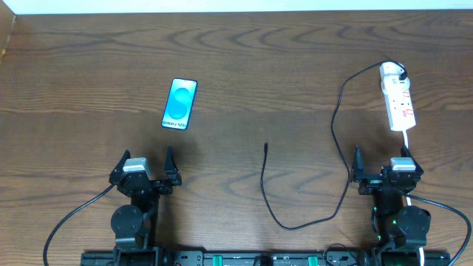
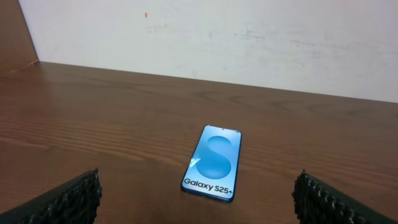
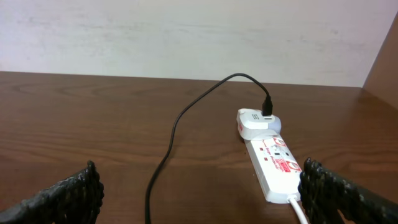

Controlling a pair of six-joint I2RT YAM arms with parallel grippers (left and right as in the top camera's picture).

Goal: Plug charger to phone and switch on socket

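Note:
The phone [image 1: 179, 103] lies flat on the table at the left, blue screen up, with "Galaxy S25+" text; it also shows in the left wrist view [image 2: 212, 163]. The charger cable [image 1: 336, 125] runs from the white adapter on the socket [image 1: 397, 96] in a long loop to its free connector tip [image 1: 266, 146] at mid-table. In the right wrist view the socket [image 3: 273, 163] lies ahead to the right and the cable [image 3: 174, 134] curves past. My left gripper [image 1: 145, 164] is open, short of the phone. My right gripper [image 1: 380, 164] is open, just before the socket.
The brown wooden table [image 1: 259, 66] ends at a white wall at the back. A white lead [image 1: 409, 140] runs from the socket's near end toward the right arm. Thicker black robot cables [image 1: 74, 218] trail off both grippers at the front edge.

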